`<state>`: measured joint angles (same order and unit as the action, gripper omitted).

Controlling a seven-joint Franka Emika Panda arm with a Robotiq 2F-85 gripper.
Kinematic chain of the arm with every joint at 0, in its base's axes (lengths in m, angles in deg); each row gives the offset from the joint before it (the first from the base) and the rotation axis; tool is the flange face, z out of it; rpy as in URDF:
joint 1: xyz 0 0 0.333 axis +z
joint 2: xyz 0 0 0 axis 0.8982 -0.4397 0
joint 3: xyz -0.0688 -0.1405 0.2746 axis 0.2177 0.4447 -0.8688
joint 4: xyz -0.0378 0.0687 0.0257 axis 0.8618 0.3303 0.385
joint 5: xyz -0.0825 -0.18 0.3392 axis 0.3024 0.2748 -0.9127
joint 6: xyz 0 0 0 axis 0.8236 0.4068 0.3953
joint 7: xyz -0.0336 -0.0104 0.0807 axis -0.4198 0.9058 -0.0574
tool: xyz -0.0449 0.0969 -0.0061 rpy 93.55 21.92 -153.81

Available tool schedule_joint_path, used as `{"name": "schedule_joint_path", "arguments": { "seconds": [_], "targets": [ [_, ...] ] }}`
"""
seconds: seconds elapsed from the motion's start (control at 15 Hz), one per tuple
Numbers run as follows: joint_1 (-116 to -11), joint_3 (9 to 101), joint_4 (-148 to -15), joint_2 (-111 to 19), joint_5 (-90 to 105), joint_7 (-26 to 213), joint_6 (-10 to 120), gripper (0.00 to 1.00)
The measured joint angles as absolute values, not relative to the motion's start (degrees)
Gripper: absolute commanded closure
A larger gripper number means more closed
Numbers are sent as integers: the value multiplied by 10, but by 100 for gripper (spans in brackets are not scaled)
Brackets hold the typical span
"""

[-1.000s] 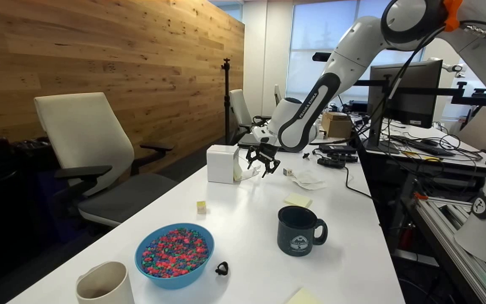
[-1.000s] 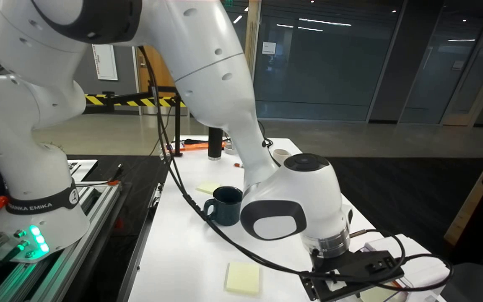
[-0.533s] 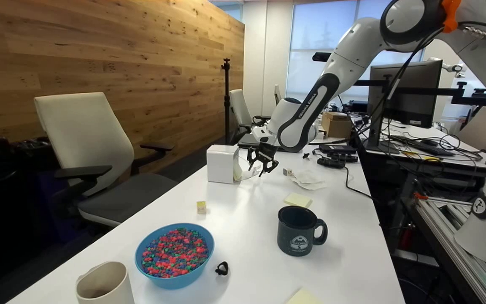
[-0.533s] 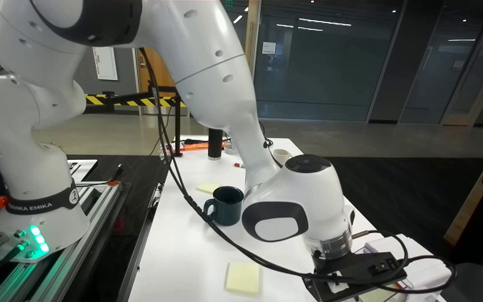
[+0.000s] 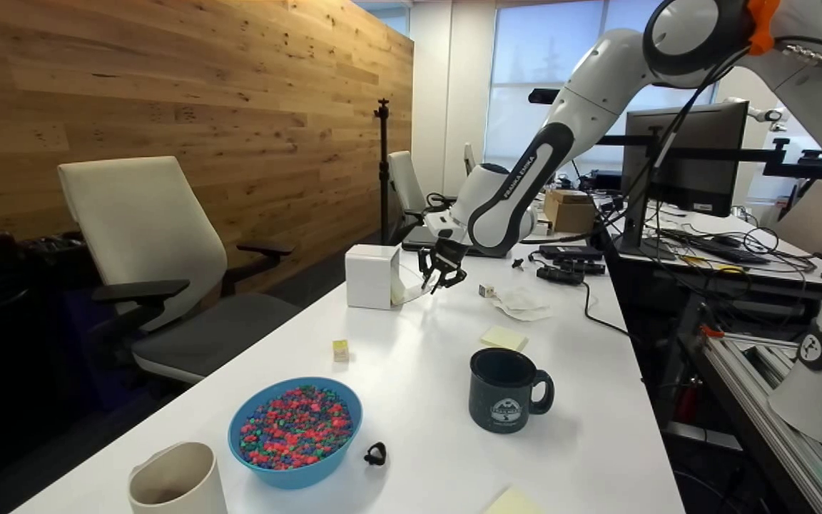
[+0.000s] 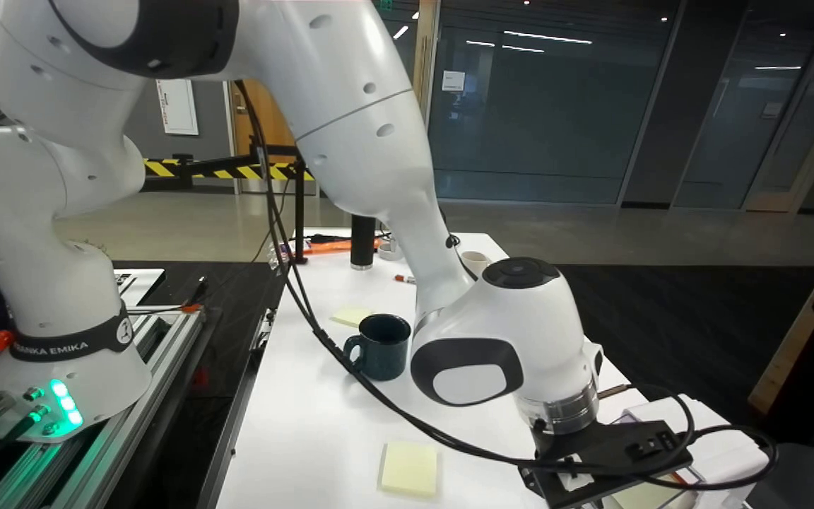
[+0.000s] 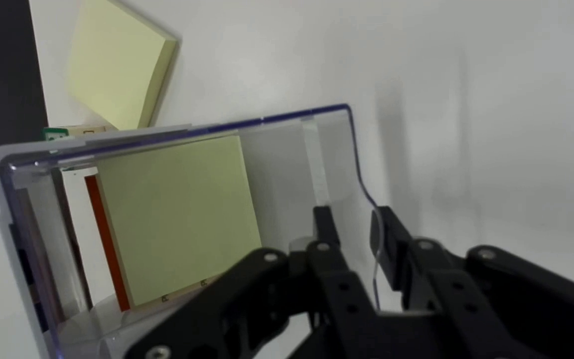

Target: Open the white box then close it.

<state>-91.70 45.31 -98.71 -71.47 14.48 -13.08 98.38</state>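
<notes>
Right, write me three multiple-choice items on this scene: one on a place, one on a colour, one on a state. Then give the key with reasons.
1. Place. Relative to the bowl and the box, the yellow cube is:
A) inside the bowl
B) on top of the box
C) between them

2. Colour. The bowl is:
A) blue
B) red
C) white

3. State. The gripper is:
A) shut on the yellow cube
B) open
C) shut on nothing

1 C: in an exterior view, it sits on the table between the two.
2 A: its outside shows blue.
3 B: in the wrist view, a gap shows between its fingers.
</notes>
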Motion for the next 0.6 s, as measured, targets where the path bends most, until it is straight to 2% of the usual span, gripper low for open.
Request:
{"name": "schedule_joint_path", "arguments": {
  "seconds": [0.6],
  "targets": [
    [-943,418,-981,-712,145,-131,996,96]
  ]
}}
